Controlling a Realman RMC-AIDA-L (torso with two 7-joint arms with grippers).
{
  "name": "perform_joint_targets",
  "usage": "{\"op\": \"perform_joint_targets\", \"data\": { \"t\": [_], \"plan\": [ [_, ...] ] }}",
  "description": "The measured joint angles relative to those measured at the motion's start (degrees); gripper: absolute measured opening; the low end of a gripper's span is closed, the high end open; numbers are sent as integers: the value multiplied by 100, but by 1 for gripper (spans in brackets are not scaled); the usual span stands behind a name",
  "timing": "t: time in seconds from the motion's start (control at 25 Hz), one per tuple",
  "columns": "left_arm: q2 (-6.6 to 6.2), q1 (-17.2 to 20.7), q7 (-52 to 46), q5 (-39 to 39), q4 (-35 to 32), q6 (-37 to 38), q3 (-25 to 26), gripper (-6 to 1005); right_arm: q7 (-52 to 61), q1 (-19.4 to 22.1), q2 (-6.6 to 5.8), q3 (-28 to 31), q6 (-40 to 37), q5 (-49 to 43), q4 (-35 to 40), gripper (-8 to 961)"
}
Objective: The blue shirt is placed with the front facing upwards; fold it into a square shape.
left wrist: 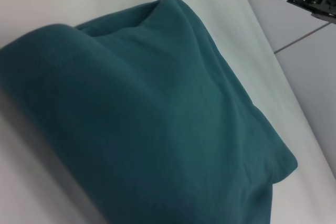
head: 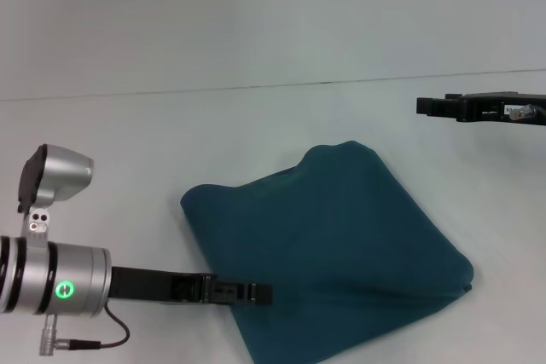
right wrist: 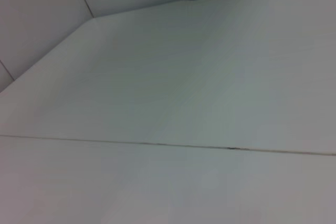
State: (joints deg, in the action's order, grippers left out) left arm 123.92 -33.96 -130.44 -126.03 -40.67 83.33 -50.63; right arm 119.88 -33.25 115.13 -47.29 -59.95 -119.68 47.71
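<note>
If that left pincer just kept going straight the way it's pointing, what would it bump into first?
Probably the blue shirt: the left pincer points across its near edge, seemingly already over the cloth, though its height is unclear.

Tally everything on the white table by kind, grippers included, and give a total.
Blue shirt, folded into a compact bundle: 1
Grippers: 2, the left gripper at the shirt's near-left edge, the right gripper off to the far right, clear of the shirt
Total: 3

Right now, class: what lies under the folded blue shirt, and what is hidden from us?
The blue shirt rests on the white table. The left gripper reaches its near edge. Its inner layers and lettering are folded out of sight.
</note>
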Motion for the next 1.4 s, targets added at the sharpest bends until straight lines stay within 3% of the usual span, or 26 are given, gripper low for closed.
{"op": "perform_joint_targets", "data": {
  "t": [1.08,1.4],
  "plan": [
    [-75,-42,-8,-290,-43,-195,-45,798,34,6,0,13,-27,-2,55,637],
    [-43,-69,-3,-291,-36,-196,-98,792,35,12,0,35,-27,-2,51,637]
  ]
}}
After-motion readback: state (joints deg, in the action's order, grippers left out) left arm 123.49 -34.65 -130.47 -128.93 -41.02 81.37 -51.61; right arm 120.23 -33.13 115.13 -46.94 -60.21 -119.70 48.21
